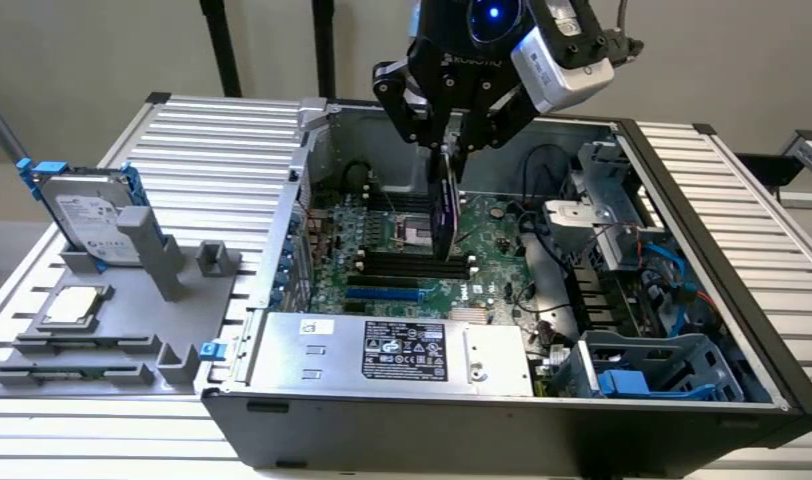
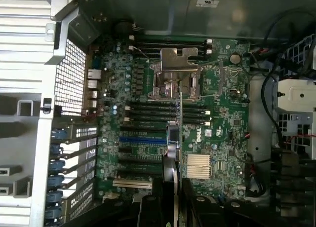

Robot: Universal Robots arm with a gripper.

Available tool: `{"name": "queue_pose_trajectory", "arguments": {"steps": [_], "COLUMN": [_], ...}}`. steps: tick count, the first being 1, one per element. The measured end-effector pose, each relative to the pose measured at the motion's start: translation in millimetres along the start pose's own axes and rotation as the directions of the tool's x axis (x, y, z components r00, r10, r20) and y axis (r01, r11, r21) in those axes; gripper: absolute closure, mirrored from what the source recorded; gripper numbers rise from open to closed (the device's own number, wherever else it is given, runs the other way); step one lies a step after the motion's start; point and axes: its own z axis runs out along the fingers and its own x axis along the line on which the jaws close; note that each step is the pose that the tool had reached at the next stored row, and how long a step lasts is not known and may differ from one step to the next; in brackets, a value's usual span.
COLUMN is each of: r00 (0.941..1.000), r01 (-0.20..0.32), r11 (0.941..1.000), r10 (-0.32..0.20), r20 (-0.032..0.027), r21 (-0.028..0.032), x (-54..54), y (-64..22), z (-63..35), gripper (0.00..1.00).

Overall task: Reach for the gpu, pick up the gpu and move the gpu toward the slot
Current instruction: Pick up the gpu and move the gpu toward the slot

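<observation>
My gripper (image 1: 450, 142) hangs over the open computer case (image 1: 513, 420), shut on the gpu (image 1: 446, 212). The gpu is a thin dark card seen edge-on, hanging upright from the fingers above the green motherboard (image 1: 493, 235). In the wrist view the gpu (image 2: 174, 148) runs as a narrow strip from between the black fingers (image 2: 148, 209) of the gripper (image 2: 173, 200) out over the board. The blue expansion slot (image 2: 142, 139) lies just beside the card's lower edge, with black slots (image 2: 138, 160) past it. From the exterior view the blue slot (image 1: 383, 294) sits below and to the left of the card.
A grey fixture tray (image 1: 126, 330) at the exterior view's left holds a silver hard drive (image 1: 93, 212) in a blue frame and a square CPU chip (image 1: 73, 305). Inside the case are the power supply (image 1: 393, 350), the CPU socket (image 2: 175, 79), cables (image 1: 546, 290) and a blue drive cage (image 1: 646, 370).
</observation>
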Motion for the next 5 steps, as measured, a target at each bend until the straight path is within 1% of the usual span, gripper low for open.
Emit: {"name": "queue_pose_trajectory", "arguments": {"steps": [5], "r00": [1.0000], "r01": [0.000], "r11": [1.0000], "r10": [0.000], "r20": [-0.0001], "r21": [0.0000], "x": [-0.1], "y": [0.0], "z": [0.0], "gripper": [0.73]}}
